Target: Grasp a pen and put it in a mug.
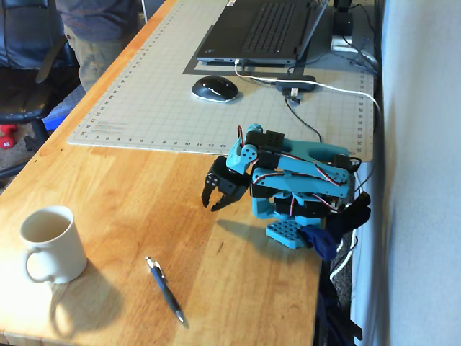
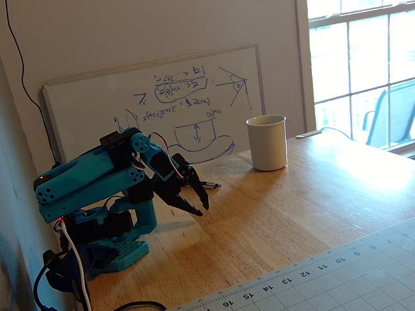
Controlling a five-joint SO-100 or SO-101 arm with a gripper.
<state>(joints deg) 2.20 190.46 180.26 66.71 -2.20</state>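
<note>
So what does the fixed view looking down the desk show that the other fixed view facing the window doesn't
Only the view down the desk shows the laptop, the computer mouse, the mug's handle and the whole pen lying apart from the mug. Only the view facing the window shows the whiteboard against the wall and the window; there the pen is mostly hidden behind the arm. Both show the blue arm folded low, its black jaws empty over the wooden table, the mug and the cutting mat.

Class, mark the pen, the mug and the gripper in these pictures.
pen [image 1: 166, 290], a fixed view, middle of its barrel.
mug [image 1: 52, 245], a fixed view, its outer wall.
gripper [image 1: 216, 204], a fixed view, midway between the tips of its fingers.
</note>
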